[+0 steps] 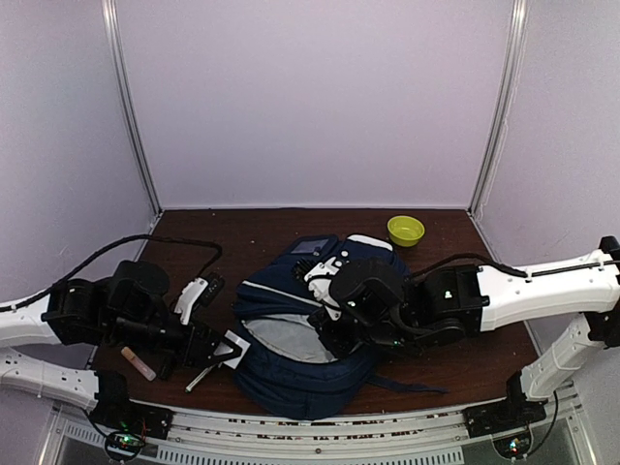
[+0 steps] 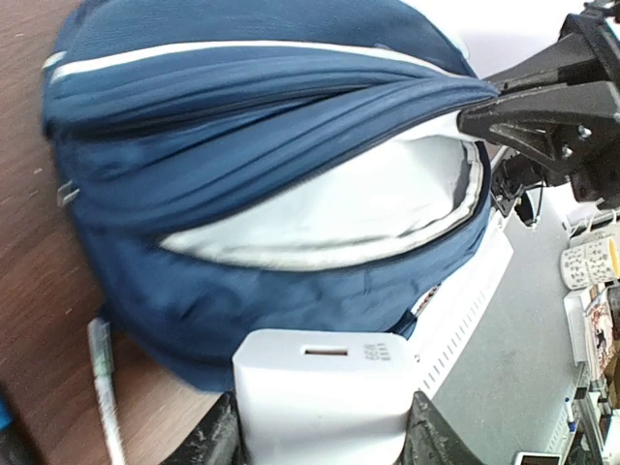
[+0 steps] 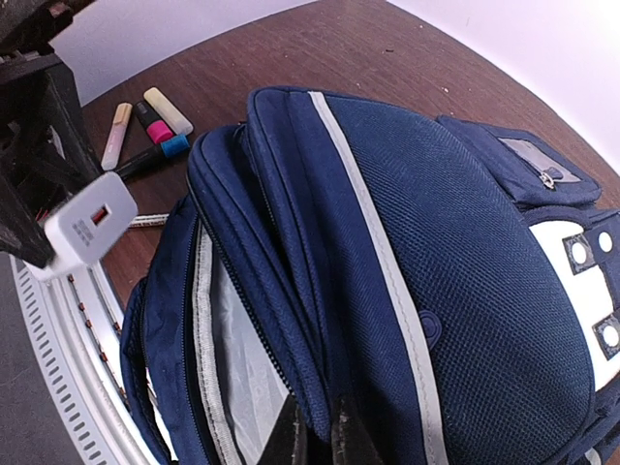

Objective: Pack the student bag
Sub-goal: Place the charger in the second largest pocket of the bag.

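The student bag (image 1: 291, 373) is navy with white trim and lies at the table's middle front, its main compartment gaping to show grey lining (image 2: 320, 208). My right gripper (image 3: 320, 436) is shut on the upper edge of the bag's opening (image 3: 291, 320) and holds that flap up; from above the same gripper (image 1: 334, 329) sits over the bag's middle. A white charger block (image 2: 325, 392) is held in my left gripper (image 2: 325, 431), which is shut on its sides just left of the opening. The charger (image 3: 89, 221) also shows in the right wrist view, level with the bag's mouth.
A green bowl (image 1: 406, 230) stands at the back right. Several highlighters (image 3: 145, 121) lie on the wood left of the bag, and a white pen (image 2: 105, 387) lies by the bag's front corner. A white-and-black camera mount is part of the left arm.
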`<act>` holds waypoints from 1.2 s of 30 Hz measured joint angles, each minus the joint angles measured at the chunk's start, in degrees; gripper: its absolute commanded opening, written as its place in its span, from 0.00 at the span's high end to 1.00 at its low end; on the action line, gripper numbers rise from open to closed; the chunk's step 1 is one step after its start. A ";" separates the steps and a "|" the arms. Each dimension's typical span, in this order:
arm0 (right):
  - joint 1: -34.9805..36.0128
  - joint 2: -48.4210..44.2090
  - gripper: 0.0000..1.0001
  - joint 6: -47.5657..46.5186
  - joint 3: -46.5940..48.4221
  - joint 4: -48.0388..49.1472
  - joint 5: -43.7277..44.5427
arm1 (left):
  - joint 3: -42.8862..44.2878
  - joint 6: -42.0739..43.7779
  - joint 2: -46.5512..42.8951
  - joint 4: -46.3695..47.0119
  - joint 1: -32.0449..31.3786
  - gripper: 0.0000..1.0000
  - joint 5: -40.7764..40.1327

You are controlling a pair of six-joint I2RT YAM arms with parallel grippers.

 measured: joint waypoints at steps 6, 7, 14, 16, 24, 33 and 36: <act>-0.13 -0.02 1.00 0.61 1.97 -2.14 0.90 | 7.76 2.21 15.17 2.36 -0.04 0.92 1.09; -0.17 -0.07 1.00 0.68 2.34 -2.49 1.07 | 9.40 2.19 17.27 2.67 -0.04 0.92 0.66; -0.33 -0.09 1.00 3.28 4.63 -4.31 3.41 | 18.23 -1.42 29.03 6.64 -1.64 0.88 -6.45; -0.42 -0.09 1.00 4.96 5.18 -4.70 4.04 | 20.55 -3.37 32.79 6.71 -2.54 0.66 -8.79; -0.68 -0.31 1.00 9.22 5.68 -6.71 5.44 | 26.40 -9.81 42.36 6.34 -6.12 0.05 -15.98; -0.66 -0.63 1.00 9.79 5.27 -5.40 5.11 | 15.47 -10.25 28.65 14.47 -7.26 0.02 -13.25; -0.66 -0.63 1.00 9.77 5.03 -5.16 5.14 | 15.78 -10.08 23.82 10.56 -7.32 0.02 -13.14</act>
